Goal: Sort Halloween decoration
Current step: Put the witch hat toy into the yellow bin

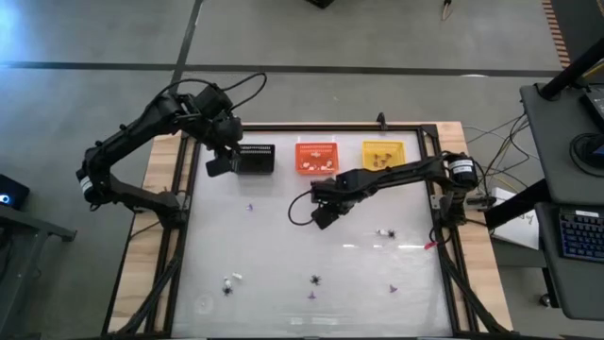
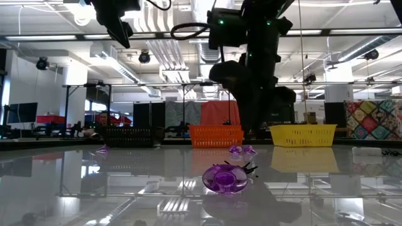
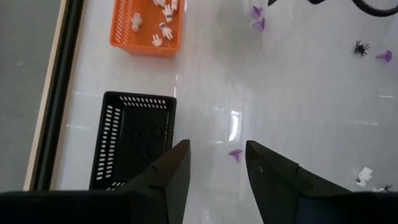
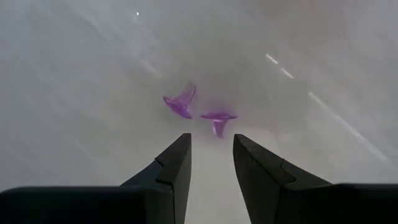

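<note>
Small Halloween decorations lie scattered on the glossy white table: two purple cone-shaped pieces (image 4: 180,102) (image 4: 217,120), a lone purple piece (image 1: 251,206), black spiders (image 1: 385,232) (image 1: 315,280) and a white bit (image 1: 229,281). My right gripper (image 4: 211,146) stands open above the table's middle, pointing steeply down; the two purple pieces lie just beyond its fingertips, untouched. My left gripper (image 3: 216,152) hangs open high over the near edge of the black basket (image 3: 134,140), with nothing between its fingers. The lone purple piece (image 3: 236,154) lies on the table far below it.
Along the far edge stand the black basket (image 1: 255,158), an orange basket (image 1: 316,156) holding white hand shapes, and a yellow basket (image 1: 382,154). A purple ring with a spider (image 2: 226,179) lies near the front edge. A dark frame (image 1: 179,236) borders the table.
</note>
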Tool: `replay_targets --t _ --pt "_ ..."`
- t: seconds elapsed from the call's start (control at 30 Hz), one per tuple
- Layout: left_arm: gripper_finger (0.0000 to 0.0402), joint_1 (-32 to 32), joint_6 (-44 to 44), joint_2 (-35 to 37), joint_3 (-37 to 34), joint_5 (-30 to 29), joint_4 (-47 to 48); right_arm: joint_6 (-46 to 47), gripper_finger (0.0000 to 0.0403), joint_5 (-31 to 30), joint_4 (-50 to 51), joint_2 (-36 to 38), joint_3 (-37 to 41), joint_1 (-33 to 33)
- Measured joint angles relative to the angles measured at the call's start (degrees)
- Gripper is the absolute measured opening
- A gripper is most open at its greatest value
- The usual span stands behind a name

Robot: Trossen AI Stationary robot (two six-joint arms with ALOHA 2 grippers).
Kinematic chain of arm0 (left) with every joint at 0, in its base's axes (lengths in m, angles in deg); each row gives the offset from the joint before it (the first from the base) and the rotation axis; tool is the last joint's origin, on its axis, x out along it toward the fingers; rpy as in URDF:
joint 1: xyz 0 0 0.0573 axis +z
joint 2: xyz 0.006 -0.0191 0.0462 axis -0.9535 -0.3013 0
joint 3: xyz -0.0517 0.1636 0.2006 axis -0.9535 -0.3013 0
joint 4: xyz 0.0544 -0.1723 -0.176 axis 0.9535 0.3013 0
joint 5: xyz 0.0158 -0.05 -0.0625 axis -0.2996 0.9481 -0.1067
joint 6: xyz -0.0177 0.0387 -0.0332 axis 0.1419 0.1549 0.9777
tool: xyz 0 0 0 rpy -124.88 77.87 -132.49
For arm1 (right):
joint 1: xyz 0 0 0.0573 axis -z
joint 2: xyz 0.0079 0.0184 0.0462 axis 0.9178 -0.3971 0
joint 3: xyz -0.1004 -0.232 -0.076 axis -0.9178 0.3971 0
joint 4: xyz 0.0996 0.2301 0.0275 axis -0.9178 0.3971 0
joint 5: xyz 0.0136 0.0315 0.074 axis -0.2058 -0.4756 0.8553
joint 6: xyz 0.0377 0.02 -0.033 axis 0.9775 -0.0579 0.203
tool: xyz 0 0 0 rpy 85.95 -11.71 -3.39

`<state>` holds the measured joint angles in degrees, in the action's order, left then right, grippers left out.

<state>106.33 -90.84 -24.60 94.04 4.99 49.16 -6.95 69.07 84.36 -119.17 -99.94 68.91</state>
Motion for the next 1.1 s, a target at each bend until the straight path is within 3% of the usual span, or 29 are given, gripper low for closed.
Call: replay_targets --t 0.37,1.1 --pt "0.0137 0.00 -0.02 0.02 -0.04 0.02 -0.22 19.80 0.0100 -2.14 -1.62 0.00 1.13 0.11" --pt "0.0137 0.00 -0.31 0.02 -1.65 0.05 -0.46 25.16 0.0095 -1.99 -4.09 -5.25 1.23 -0.03"
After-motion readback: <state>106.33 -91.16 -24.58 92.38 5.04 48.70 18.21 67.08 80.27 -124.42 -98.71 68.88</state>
